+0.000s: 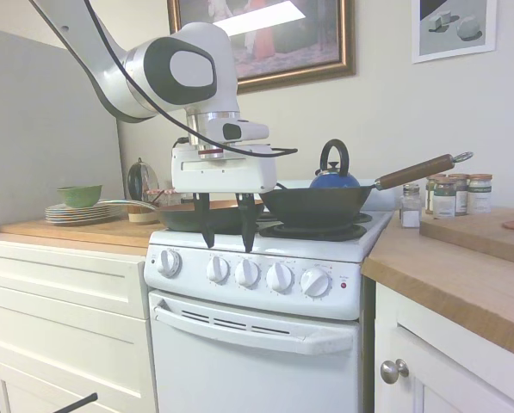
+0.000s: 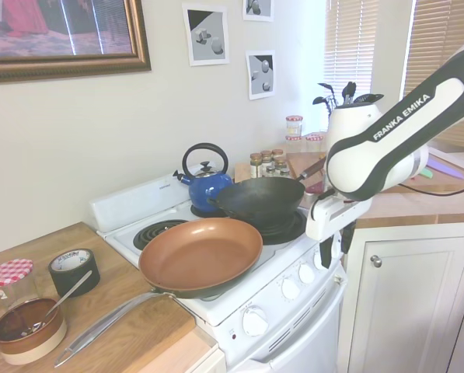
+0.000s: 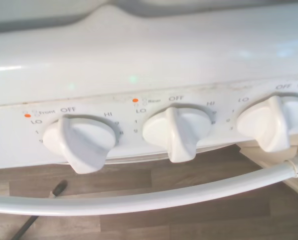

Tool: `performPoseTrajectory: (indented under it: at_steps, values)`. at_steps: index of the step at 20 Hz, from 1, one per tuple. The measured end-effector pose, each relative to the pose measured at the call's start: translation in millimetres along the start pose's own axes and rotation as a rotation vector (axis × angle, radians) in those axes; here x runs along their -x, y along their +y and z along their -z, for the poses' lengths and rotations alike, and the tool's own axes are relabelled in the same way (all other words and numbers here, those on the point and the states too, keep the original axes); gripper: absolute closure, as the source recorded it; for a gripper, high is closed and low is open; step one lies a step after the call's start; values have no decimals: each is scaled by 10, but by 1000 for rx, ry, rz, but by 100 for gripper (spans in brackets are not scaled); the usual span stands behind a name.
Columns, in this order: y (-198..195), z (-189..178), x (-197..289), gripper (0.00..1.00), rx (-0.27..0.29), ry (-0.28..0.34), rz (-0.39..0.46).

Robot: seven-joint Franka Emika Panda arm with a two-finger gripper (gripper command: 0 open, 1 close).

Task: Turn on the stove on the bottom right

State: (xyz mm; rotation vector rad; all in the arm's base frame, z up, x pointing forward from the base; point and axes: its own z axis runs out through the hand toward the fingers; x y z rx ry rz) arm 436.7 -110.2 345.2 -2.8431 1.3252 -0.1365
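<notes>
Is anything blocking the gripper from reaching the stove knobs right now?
Nothing visible. The gripper hangs open just above the knob row on the stove, fingers pointing down. The copper frying pan and black wok sit behind on the burners, clear of the knobs.

Five round white knobs [image 1: 246, 273] are counted on the stove front, with two pans [image 2: 201, 255], one blue kettle [image 1: 334, 177] and three small wall prints [image 2: 207, 33].
</notes>
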Motion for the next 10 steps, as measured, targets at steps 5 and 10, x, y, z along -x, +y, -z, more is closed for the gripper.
performPoseTrajectory:
  at_steps: [5, 10]
  values:
    - [-8, 31, -22, 0, 2, -4, -2]
    - [-35, 82, -50, 0, 1, -4, -3]
